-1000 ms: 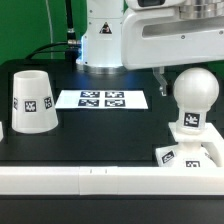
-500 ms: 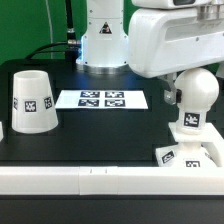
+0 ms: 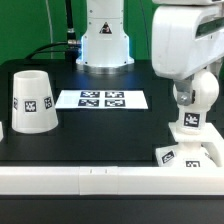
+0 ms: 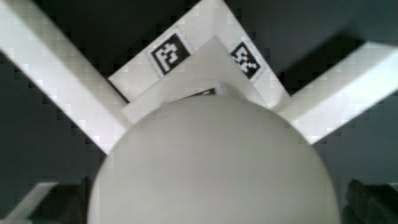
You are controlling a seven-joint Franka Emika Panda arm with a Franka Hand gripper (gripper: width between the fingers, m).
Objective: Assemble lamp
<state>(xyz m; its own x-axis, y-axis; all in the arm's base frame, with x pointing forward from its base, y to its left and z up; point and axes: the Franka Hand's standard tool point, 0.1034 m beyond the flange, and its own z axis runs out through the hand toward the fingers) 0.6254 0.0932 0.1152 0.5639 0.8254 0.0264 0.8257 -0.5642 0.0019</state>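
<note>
The lamp's round white bulb [image 3: 204,90] stands on its neck on the flat square base [image 3: 190,153] at the exterior view's right. The white cone shade [image 3: 30,100] stands apart at the left, wide end down. My gripper [image 3: 192,97] has come down over the bulb, with the white hand covering the bulb's top. In the wrist view the bulb [image 4: 214,150] fills the picture, the tagged base [image 4: 201,58] shows beyond it, and my dark fingertips [image 4: 32,205] stand wide apart on either side of the bulb. The jaws are open.
The marker board [image 3: 102,99] lies flat on the black table between the shade and the bulb. A white rail [image 3: 100,178] runs along the near edge. The arm's white pedestal [image 3: 105,45] stands at the back.
The hand has turned in place over the bulb. The bulb, base and shade have not moved.
</note>
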